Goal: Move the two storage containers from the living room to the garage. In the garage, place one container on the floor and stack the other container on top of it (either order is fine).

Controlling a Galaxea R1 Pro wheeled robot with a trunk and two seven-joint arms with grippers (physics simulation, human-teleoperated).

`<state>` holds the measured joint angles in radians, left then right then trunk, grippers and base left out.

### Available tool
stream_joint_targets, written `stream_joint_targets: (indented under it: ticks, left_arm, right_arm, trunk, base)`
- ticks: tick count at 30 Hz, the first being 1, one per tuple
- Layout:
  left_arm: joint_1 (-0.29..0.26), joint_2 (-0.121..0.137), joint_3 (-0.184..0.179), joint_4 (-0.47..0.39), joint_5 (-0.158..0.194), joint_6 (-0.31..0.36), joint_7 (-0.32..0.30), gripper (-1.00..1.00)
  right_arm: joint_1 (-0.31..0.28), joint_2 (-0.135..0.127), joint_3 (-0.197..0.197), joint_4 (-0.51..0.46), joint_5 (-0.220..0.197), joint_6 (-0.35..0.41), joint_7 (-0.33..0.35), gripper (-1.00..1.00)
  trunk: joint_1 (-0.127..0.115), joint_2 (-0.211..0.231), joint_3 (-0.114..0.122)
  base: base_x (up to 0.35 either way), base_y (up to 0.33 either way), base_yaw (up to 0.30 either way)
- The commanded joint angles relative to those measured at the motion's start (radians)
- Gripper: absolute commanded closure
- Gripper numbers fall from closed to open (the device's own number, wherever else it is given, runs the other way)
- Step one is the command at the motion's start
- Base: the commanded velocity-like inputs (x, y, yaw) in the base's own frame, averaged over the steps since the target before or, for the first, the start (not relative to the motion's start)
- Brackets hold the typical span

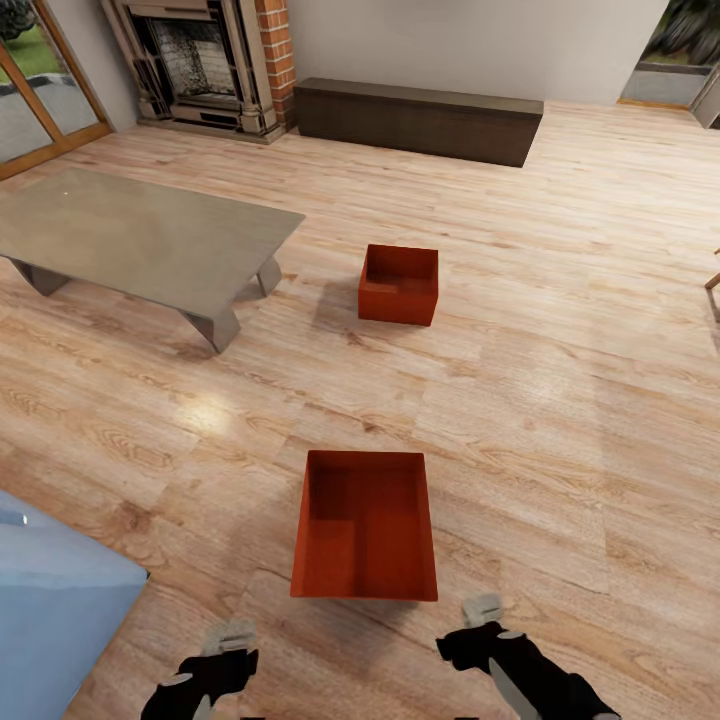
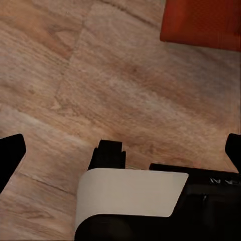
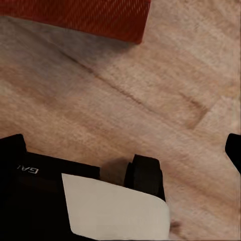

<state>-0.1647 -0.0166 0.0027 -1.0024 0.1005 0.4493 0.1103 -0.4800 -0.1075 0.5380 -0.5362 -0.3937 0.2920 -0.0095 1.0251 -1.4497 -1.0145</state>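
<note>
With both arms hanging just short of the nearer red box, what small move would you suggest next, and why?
Probably reach both arms forward and lower them beside the near container. It sits open on the wood floor, and the left gripper and right gripper hang just short of its near corners, touching nothing.

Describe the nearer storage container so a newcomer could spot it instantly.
Start at the low grey table on the wood-plank floor. Two red-orange open boxes sit on that floor; the far container lies beside the table's corner. The near container lies just ahead of both grippers and looks larger.
</note>
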Motion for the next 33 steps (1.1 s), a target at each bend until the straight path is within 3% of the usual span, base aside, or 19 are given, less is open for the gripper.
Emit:
stream_joint_targets:
  ticks: [1,7,9,17,21,24,25,28,33]
  left_arm:
    - [-0.022,-0.001,0.000,-0.002,0.011,0.009,0.006,-1.00]
    - [-0.156,-0.001,0.000,0.000,0.011,0.094,0.008,-1.00]
    - [-0.226,-0.003,0.001,0.031,0.011,0.107,0.008,-1.00]
    - [-0.486,-0.016,0.002,0.294,0.007,0.106,0.009,-1.00]
    - [-0.599,-0.063,-0.001,0.421,0.004,0.100,0.009,-1.00]
    - [-0.635,-0.117,-0.009,0.489,-0.018,0.090,0.012,-1.00]
    - [-0.645,-0.142,-0.014,0.565,-0.097,0.028,0.044,-1.00]
    - [-0.647,-0.149,-0.015,0.630,-0.142,-0.048,0.090,-1.00]
    - [-0.648,-0.150,-0.008,0.676,-0.152,-0.181,0.115,-1.00]
  right_arm:
    - [-0.024,-0.001,0.005,-0.003,-0.007,0.016,-0.007,-1.00]
    - [-0.137,0.006,0.005,-0.007,-0.014,0.068,-0.048,-1.00]
    - [-0.178,0.008,0.005,-0.007,-0.014,0.081,-0.054,-1.00]
    - [-0.281,0.016,0.005,0.006,-0.027,0.086,-0.119,-1.00]
    - [-0.295,0.038,0.005,0.028,-0.076,0.061,-0.222,-1.00]
    - [-0.297,0.069,0.005,0.109,-0.107,-0.022,-0.282,-1.00]
    - [-0.298,0.102,0.005,0.194,-0.119,-0.098,-0.299,-1.00]
    - [-0.298,0.119,0.006,0.221,-0.121,-0.121,-0.303,-1.00]
    - [-0.298,0.129,0.008,0.224,-0.120,-0.127,-0.305,-1.00]
  trunk:
    - [0.000,0.000,-0.001]
    - [0.000,0.000,-0.001]
    - [0.000,0.000,-0.001]
    - [0.000,0.000,-0.001]
    - [0.000,0.000,-0.001]
    - [0.000,0.000,-0.001]
    - [0.000,0.000,-0.001]
    - [0.000,0.000,-0.001]
    - [0.000,0.000,-0.001]
  base:
    - [0.000,0.000,0.000]
    - [0.000,0.000,0.000]
    - [0.000,0.000,0.000]
    - [0.000,0.000,0.000]
    - [0.000,0.000,0.000]
    - [0.000,0.000,0.000]
    - [0.000,0.000,0.000]
    - [0.000,0.000,0.000]
    - [0.000,0.000,0.000]
